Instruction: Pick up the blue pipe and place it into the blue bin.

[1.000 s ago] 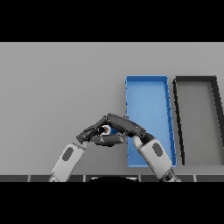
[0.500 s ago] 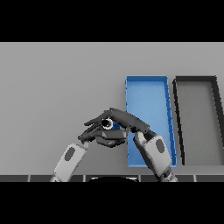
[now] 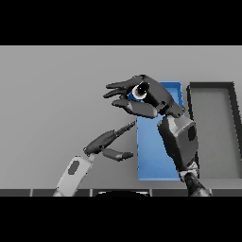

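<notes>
Head view: right hand (image 3: pixel 150 98) grips blue pipe (image 3: pixel 137 92) beside blue bin (image 3: pixel 160 156); left hand (image 3: pixel 108 144) relaxed.

before me lies a plain grey surface (image 3: pixel 56 85), matte and evenly lit, with no hard shadows across its bare part. it fills the head view from the far edge down to the near edge, and i can make out no wall or window beyond it. on my right side a dark grey bin (image 3: pixel 213 132) sits on the surface, long and rectangular, its dark rim framing a lighter grey floor, running away from me toward the far edge.
</notes>
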